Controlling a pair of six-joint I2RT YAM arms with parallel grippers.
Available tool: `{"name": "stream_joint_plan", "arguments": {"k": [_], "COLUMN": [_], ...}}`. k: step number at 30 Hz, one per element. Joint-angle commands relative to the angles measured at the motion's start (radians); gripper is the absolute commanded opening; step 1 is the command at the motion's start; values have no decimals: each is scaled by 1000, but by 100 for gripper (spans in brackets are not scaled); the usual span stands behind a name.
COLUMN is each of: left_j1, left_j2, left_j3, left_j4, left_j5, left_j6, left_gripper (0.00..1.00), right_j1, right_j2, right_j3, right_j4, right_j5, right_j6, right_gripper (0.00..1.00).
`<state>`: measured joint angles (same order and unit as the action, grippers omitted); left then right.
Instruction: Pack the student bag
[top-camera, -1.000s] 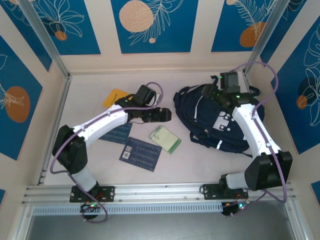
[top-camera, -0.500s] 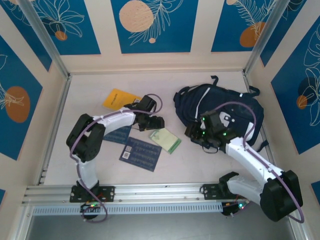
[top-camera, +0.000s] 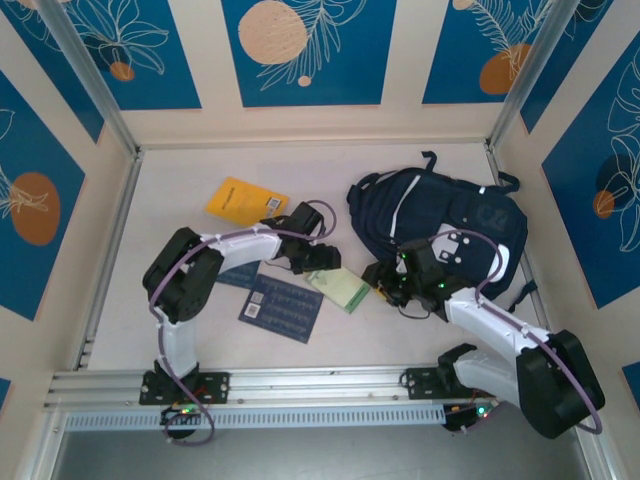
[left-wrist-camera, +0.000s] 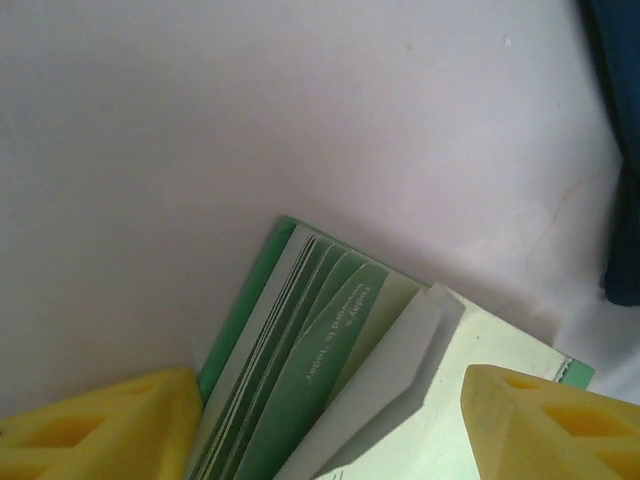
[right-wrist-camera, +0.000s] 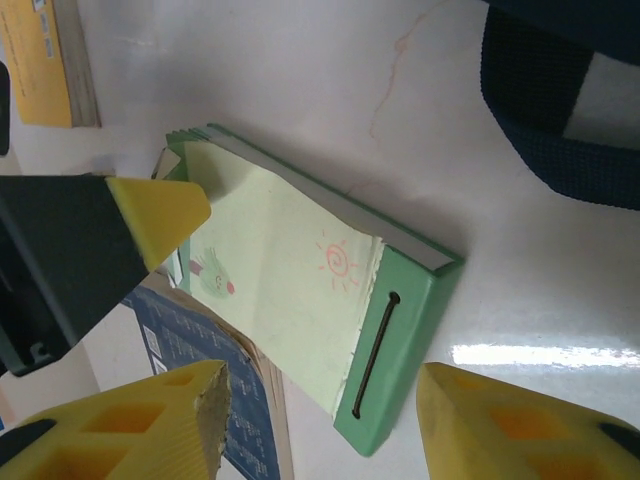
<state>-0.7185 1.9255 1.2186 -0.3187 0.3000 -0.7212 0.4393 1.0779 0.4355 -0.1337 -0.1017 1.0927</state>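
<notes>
Student bag (top-camera: 440, 205), upper right: big, soft, floppy; grab top loop (top-camera: 428, 158). Left gripper (left-wrist-camera: 330, 425), right gripper (right-wrist-camera: 320, 420): fingers apart over green notebook (right-wrist-camera: 300, 270).

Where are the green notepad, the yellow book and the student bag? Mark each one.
green notepad (right-wrist-camera: 290, 290): right wrist view, on its pale cover page.
yellow book (top-camera: 243, 198): top external view, middle of its cover.
student bag (top-camera: 445, 200): top external view, navy front panel.

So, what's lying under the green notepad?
The notepad lies flat on the white table. Its corner meets the blue booklet; overlap there cannot be told, and its cover hides anything beneath.
</notes>
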Motion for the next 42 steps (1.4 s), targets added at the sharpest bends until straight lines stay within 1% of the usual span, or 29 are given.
{"name": "stream_joint_plan", "arguments": {"k": [1,4,8,12,15,19,25,30,34,38,42], "left_j1": [-14,-19,-31,-45,-51,-62,-71,-76,-86,-91,-90], "left_j2": [0,-12,-16,-20,-16,-1,19,26,39,49,57], "left_j3": [-60,-94,-116,-120,-120,-112,-108,-101,-88,-84,-84], "left_j4": [48,81,108,114,118,123,132,133,129,127,128], "left_j5": [88,110,141,140,145,158,174,186,196,203,207], "left_j6": [-61,-86,-107,-110,-110,-106,-104,-93,-82,-75,-75], "left_gripper": [71,71,69,68,67,65,63,60,56,52,51], "right_j1": [4,0,-27,-46,-58,-65,-71,-74,-73,-72,-74], "right_j2": [14,1,-9,-12,-32,-52,-9,32,53,8,-97], "right_j3": [-10,-6,-27,-34,-55,-89,-120,-130,-129,-129,-136], "right_j4": [8,-48,-57,-124,-132,-101,-33,61,118,141,92], "right_j5": [-24,17,1,36,25,-7,-41,-85,-127,-164,-139], "right_j6": [12,-7,-7,-1,9,34,73,82,87,88,75], "right_gripper": [54,55,55,56,57,57,57,54,51,48,44]}}
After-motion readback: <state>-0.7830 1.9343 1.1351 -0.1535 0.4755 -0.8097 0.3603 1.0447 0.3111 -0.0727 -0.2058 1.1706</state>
